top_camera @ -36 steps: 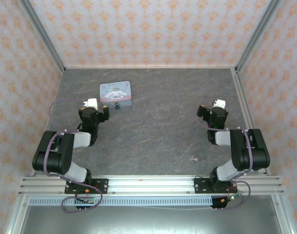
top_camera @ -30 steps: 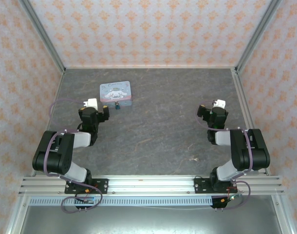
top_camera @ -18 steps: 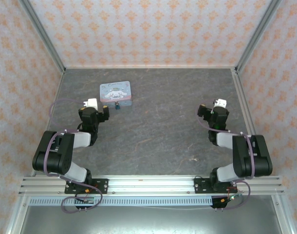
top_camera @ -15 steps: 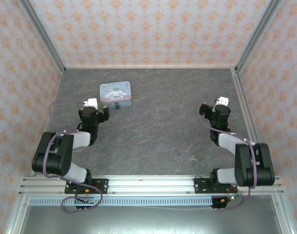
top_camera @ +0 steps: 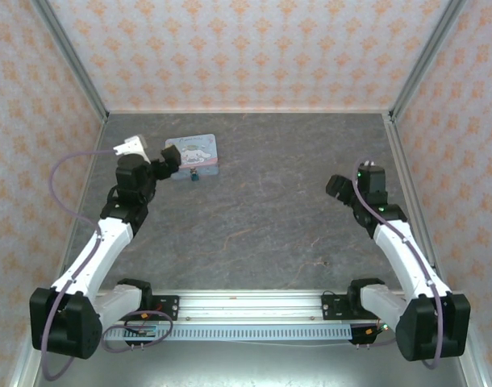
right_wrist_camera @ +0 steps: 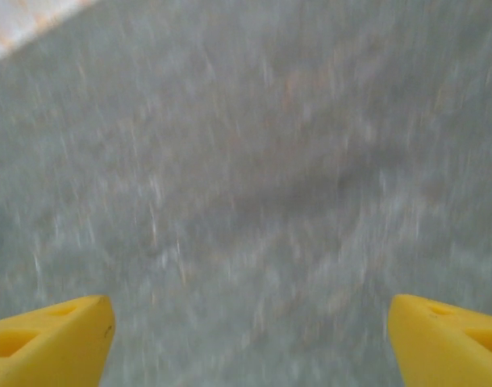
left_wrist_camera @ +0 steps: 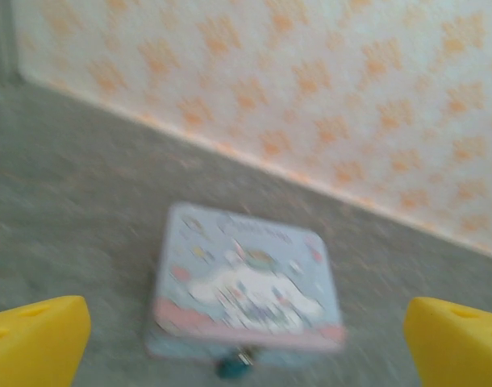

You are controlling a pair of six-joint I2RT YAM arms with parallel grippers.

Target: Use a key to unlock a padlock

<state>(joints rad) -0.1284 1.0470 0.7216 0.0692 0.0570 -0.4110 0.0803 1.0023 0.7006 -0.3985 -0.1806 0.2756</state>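
I count two grippers, both mine: one left gripper (top_camera: pixel 170 156) and one right gripper (top_camera: pixel 337 187). Yellow fingertips (left_wrist_camera: pixel 35 339) come to four, a pair at the bottom corners of each wrist view. There is one grey table (top_camera: pixel 270 218), and on it one pastel-blue tin (top_camera: pixel 191 151) and one padlock (top_camera: pixel 194 175) (a single teal dot at the tin's near edge). One pale speck (top_camera: pixel 321 264) lies well apart, too small for me to name. Patterned walls (top_camera: pixel 246 48): three.
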